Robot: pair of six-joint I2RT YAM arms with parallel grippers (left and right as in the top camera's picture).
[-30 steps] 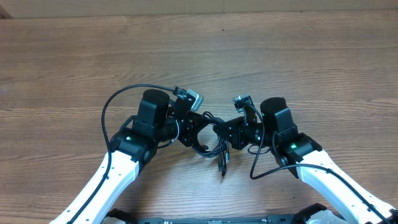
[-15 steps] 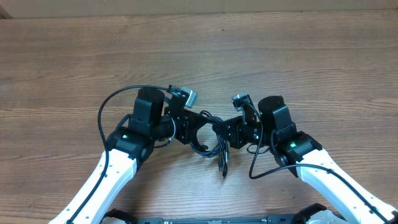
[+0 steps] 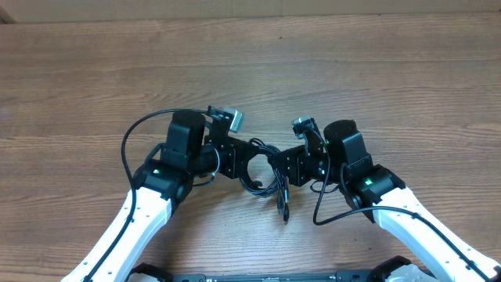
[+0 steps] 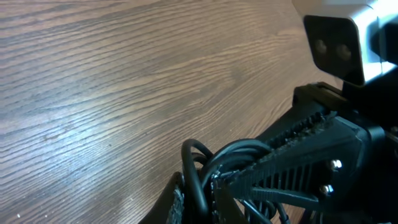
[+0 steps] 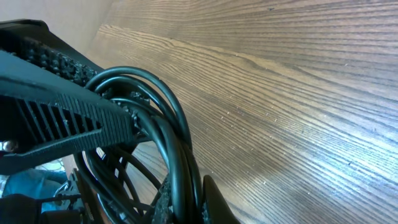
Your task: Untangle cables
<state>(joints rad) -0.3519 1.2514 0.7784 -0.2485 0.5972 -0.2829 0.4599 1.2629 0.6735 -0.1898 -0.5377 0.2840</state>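
Hanging between left claw [image 3: 261, 152] and right claw [image 3: 277, 161]: cables [image 3: 271, 185], seemingly clamped.

Two end effectors [image 3: 258, 153] [image 3: 277, 162], one cable tangle [image 3: 272, 182]

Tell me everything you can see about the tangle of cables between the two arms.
The cables are thin, glossy black cords, rubbery looking, bunched in overlapping loops over the wooden table. The fingers of the left gripper and right gripper are shut on the bunch from opposite sides. Loose ends trail toward the front edge, ending in small dark plugs.
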